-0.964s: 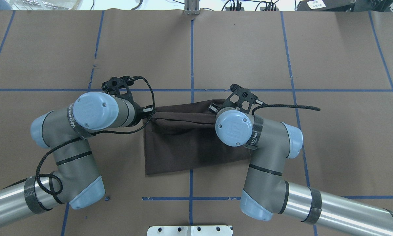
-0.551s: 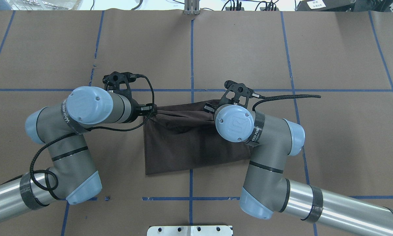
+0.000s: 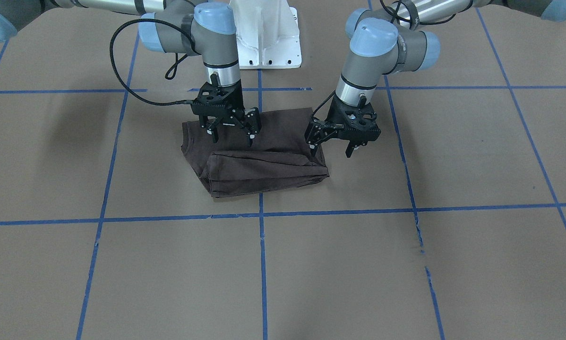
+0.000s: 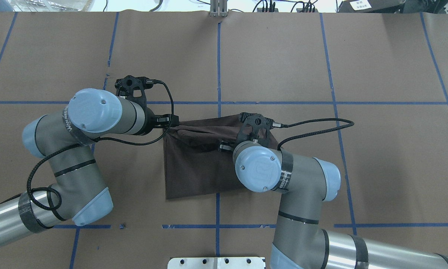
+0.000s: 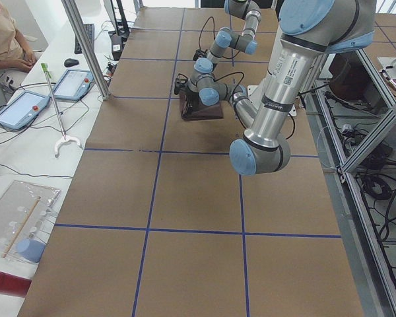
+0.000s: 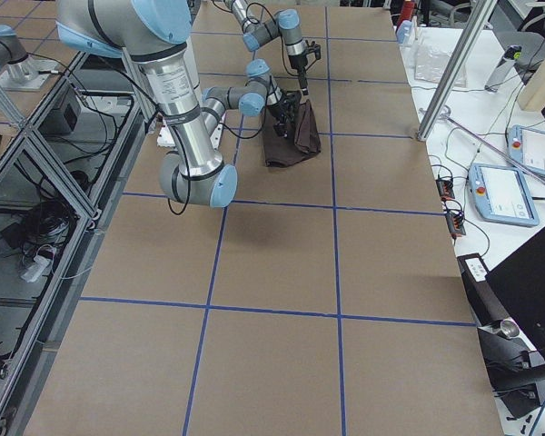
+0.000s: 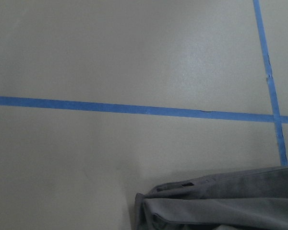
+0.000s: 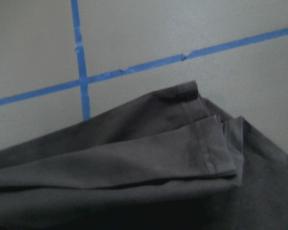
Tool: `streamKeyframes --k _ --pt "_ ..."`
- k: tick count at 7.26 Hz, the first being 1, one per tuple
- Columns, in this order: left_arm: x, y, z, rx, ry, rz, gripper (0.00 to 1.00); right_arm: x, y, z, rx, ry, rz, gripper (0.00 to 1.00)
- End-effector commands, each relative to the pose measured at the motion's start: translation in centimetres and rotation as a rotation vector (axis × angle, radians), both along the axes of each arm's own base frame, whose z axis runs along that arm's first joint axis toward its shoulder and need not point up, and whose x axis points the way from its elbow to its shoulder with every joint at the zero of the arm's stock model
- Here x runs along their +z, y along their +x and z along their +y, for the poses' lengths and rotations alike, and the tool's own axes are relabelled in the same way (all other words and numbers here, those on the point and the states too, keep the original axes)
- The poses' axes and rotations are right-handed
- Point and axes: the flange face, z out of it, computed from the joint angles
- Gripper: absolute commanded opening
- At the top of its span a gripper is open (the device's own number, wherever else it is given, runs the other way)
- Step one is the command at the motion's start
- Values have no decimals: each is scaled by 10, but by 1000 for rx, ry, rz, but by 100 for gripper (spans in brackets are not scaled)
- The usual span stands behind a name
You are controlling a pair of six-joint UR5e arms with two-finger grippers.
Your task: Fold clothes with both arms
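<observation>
Nearest the operators' side, the dark brown T-shirt [image 3: 264, 167] lies on the brown-papered bench [image 3: 382, 264]. It is folded over itself into a thick band, and the band's front edge stops just short of a blue tape line [image 3: 169, 219]. Behind the band lies a flatter layer, and the right hand [image 3: 233, 138] hangs over it with its fingers spread wide, gripping nothing. Its tips sit close over the cloth, but contact cannot be judged. The left hand [image 3: 331, 148] is just as widely spread and empty at the shirt's other end, with one fingertip at the corner of the cloth and the other over bare paper. Farther back stands the white pedestal base [image 3: 269, 45]. From overhead, the wrists and black brackets hide both hands, so their spread reads only from the front. That view does show the right arm [image 4: 261, 173] covering the shirt's right part and the left arm [image 4: 93, 119] beside its far left corner. The left wrist camera sees mostly bare paper and crossing tape, with a bunched corner of the shirt at lower right. The right wrist camera shows stacked folds and a stitched hem [image 8: 204, 139] near a tape cross. Neither wrist view shows any fingers.
</observation>
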Motion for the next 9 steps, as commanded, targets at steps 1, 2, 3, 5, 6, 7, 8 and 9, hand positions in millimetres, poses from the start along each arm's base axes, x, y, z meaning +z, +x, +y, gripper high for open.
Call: streamKeyframes --k 1,2,3,5,6,7,8,9 --pt "1 0 0 0 -1 0 100 14 -17 25 -54 62 93 100" --pt "1 0 0 0 -1 0 100 15 -18 24 -87 93 143 100" --pt "1 -1 0 0 -2 -1 100 20 -18 16 -81 98 161 100" --pt "2 -1 1 -1 -3 -1 100 36 -20 -7 -63 94 200 100" --pt "2 -1 1 -1 -3 -1 100 42 -17 -19 -49 90 216 100" --pt "0 -2 1 -1 -1 3 100 45 -13 -42 -20 81 231 100" --pt "-5 -6 2 -1 3 12 100 33 -21 -77 6 75 248 100" --pt "-9 -9 5 0 8 20 100 26 -31 -116 32 53 239 100"
